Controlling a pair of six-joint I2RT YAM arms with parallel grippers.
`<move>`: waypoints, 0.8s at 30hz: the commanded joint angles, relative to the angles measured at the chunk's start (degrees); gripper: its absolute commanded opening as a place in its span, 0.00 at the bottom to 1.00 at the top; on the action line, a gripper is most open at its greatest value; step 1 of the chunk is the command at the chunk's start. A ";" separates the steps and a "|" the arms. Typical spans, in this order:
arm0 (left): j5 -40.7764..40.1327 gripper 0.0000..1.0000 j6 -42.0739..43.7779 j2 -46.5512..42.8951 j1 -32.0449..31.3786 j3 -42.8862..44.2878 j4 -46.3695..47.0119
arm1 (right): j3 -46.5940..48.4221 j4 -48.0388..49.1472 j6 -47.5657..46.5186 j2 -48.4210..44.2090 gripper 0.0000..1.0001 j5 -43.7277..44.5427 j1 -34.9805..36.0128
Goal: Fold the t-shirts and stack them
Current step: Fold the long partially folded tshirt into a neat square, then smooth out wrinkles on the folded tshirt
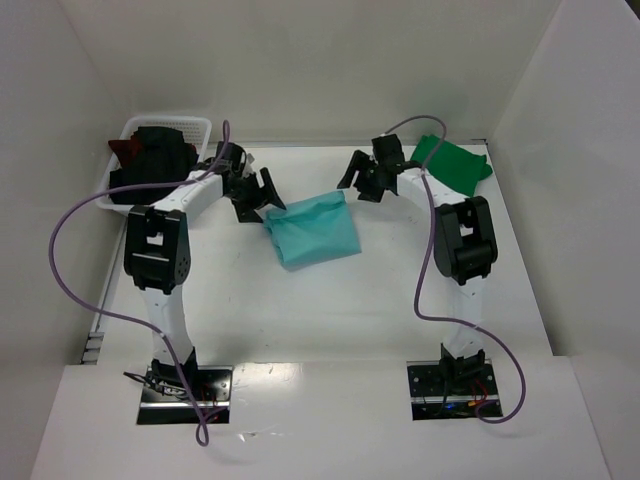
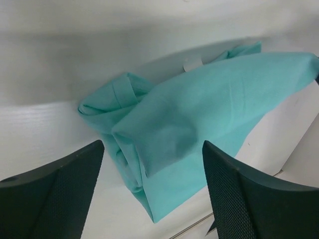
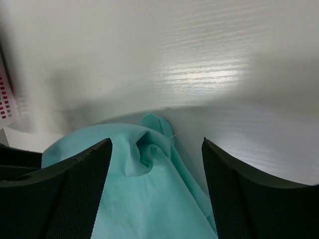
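- Table (image 1: 330, 310): work surface. The teal t-shirt (image 1: 312, 230) lies folded at its centre, probably because both arms reach it there.
- Basket (image 1: 170, 121), 10 o'clock: holds the black t-shirt (image 1: 160, 150) and dark red t-shirt (image 1: 120, 150), apparently awaiting folding.
- Green t-shirt (image 1: 455, 165), 1 o'clock: folded, likely the base of the stack, well apart from the teal one.
- Right gripper (image 1: 362, 178): jaws spread and empty, standing between the two folded shirts, in the transfer path.
- Left gripper (image 1: 262, 198): jaws spread and empty, at the teal shirt's 10 o'clock.
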 commanded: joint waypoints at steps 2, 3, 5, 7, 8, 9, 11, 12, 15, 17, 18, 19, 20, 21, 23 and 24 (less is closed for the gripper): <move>2.25 0.88 0.85 -7.88 0.12 -5.92 2.58 | -2.09 2.15 -1.32 -5.99 0.71 0.71 -0.34; 2.78 0.88 0.24 -9.72 0.12 -7.77 4.33 | -3.50 2.85 -0.53 -6.96 0.67 0.71 -0.34; 3.40 0.88 -1.43 -11.22 0.12 -13.11 6.10 | -6.67 3.91 0.18 -8.37 0.54 0.10 -0.34; 4.54 0.83 -2.13 -13.60 0.12 -16.29 8.38 | -8.69 3.91 0.71 -9.44 0.35 -1.74 -0.34; 4.54 0.81 -2.66 -14.39 -0.58 -17.61 9.17 | -9.31 3.91 0.71 -10.13 0.28 -1.75 -0.34; 4.54 0.71 -2.67 -15.44 -1.19 -19.98 10.83 | -9.84 3.91 0.71 -10.83 0.22 -1.75 0.18; 4.54 0.59 -3.28 -15.45 -1.90 -21.58 12.34 | -10.89 4.53 0.10 -10.84 0.10 -1.23 0.80; 4.54 0.52 -3.98 -14.84 -1.90 -21.58 13.04 | -10.90 4.53 0.09 -10.84 0.09 -1.22 1.50; 3.93 0.36 -5.30 -14.31 -3.05 -23.86 15.84 | -10.90 5.05 -0.44 -8.83 0.09 -0.69 2.30; 3.05 0.35 -5.83 -12.91 -3.57 -24.48 16.48 | -9.32 5.05 -0.44 -6.28 0.10 -0.69 2.82; 3.05 0.33 -5.83 -11.51 -3.57 -24.48 17.00 | -8.62 5.05 -0.96 -5.31 0.10 -0.69 2.82; 3.57 0.31 -5.83 -10.80 -3.57 -24.48 17.00 | -6.87 4.53 -0.96 -4.43 0.10 -1.22 2.82; 3.58 0.30 -5.83 -10.27 -3.57 -23.87 17.00 | -5.81 4.53 -0.96 -2.60 0.10 -1.22 2.82; 4.10 0.30 -5.83 -9.48 -3.57 -23.87 17.00 | -4.84 3.92 -0.96 -1.71 0.10 -1.74 2.82; 4.10 0.29 -5.83 -9.47 -4.19 -23.87 17.00 | -1.85 3.91 -0.96 0.66 0.10 -2.36 2.82; 4.71 0.29 -5.83 -8.78 -4.19 -23.87 17.00 | -1.06 3.91 -0.96 1.37 0.10 -2.89 2.82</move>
